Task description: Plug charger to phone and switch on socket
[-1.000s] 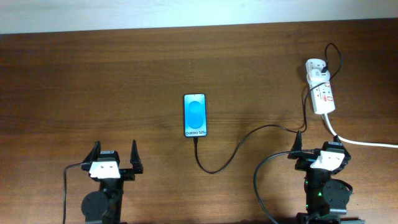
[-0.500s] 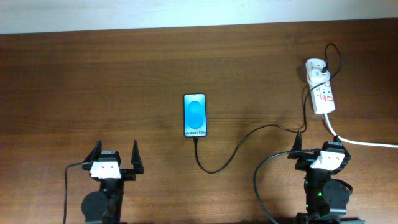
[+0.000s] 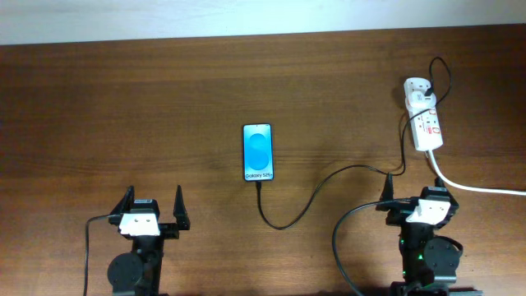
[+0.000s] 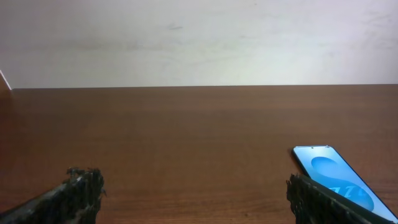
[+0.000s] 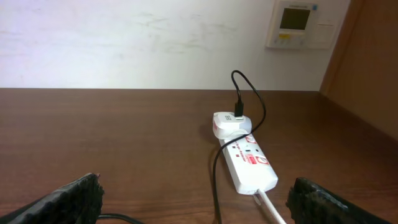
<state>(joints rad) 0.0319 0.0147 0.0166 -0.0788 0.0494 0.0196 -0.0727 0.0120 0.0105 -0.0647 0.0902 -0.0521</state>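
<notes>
On the brown wooden table (image 3: pixel 123 107), the white socket (image 3: pixel 426 123) lies at the far right. A white adapter (image 5: pixel 231 123) is plugged into its far end, and a thick white cord (image 3: pixel 477 187) leaves its near end toward the right edge. Its red-marked switches are too small to tell their position.

The thin black charger (image 3: pixel 304 201) loops over the adapter and runs down beside the socket. From there it curves left across the table in a low bend to meet the near edge of the phone (image 3: pixel 258 152). Whether its tip is fully seated cannot be told. The phone lies flat near the table's middle, its blue screen lit.

A pale wall (image 5: pixel 124 37) rises beyond the far edge, with a small wall panel (image 5: pixel 295 22) and a wooden side board (image 5: pixel 367 62).

The left tool (image 3: pixel 152 197) sits at the near left, fingers spread wide, well apart from the phone. The right tool (image 3: pixel 417 201) sits at the near right, also spread and pinching nothing, with the charger passing just beside it.
</notes>
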